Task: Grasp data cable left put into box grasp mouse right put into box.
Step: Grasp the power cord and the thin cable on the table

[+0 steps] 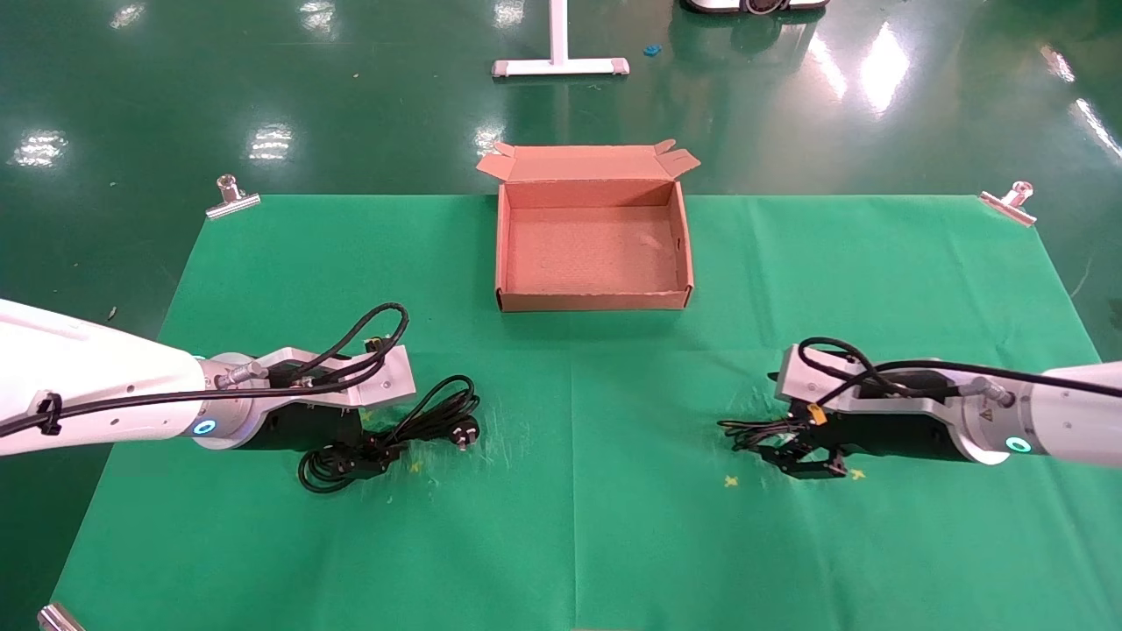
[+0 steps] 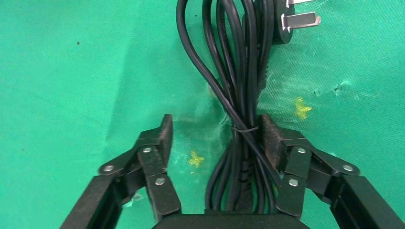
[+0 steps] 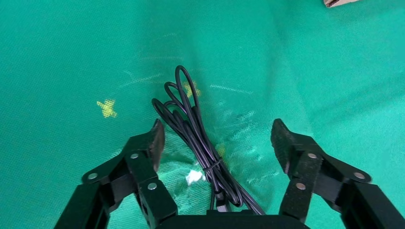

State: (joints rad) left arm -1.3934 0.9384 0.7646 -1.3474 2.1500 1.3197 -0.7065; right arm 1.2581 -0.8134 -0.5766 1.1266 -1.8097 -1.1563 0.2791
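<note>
From the head view, the shallow brown cardboard box (image 1: 593, 241) sits open by the far edge of the green cloth-covered counter (image 1: 570, 526), in the middle, with its lid flap up at the back. The left tool (image 1: 372, 447) is low on the counter near the left edge, over the thick black bundled power cable with a plug (image 1: 394, 434). The right tool (image 1: 802, 456) is low near the right edge, over a thin black looped cable (image 1: 758, 431). From the left wrist view, the left tool (image 2: 215, 138) is open, and the thick cable (image 2: 243, 114) runs between its fingers, touching one finger pad (image 2: 267, 138) and well apart from the other. A thin tie wraps the bundle there. From the right wrist view, the right tool (image 3: 217, 138) is open wide, and the thin cable (image 3: 191, 124) lies on the cloth between its fingers, touching neither one.
</note>
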